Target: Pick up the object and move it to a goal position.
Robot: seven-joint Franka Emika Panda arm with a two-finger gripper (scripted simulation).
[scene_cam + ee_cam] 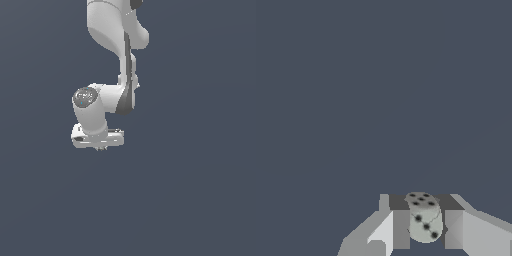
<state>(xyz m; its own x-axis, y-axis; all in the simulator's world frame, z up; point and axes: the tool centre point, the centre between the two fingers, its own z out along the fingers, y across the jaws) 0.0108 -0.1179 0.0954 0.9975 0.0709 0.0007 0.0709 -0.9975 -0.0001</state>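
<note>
My gripper (426, 227) has its fingers (401, 229) pinched on the object (425, 222), a pale grey die with dark pips, held between the two pads and tilted slightly. I judge this side-on clamp keeps it secure for carrying toward the goal; no goal marker is visible. In the exterior view the gripper (101, 146) hangs below my arm (112, 35), the die too small there to make out. Nothing else appears around me, and no obstacle shows against the plain dark background.

Pale die (424, 220) (black-pipped) looks smooth and matt; pincer (424, 235) satin white plastic.
</note>
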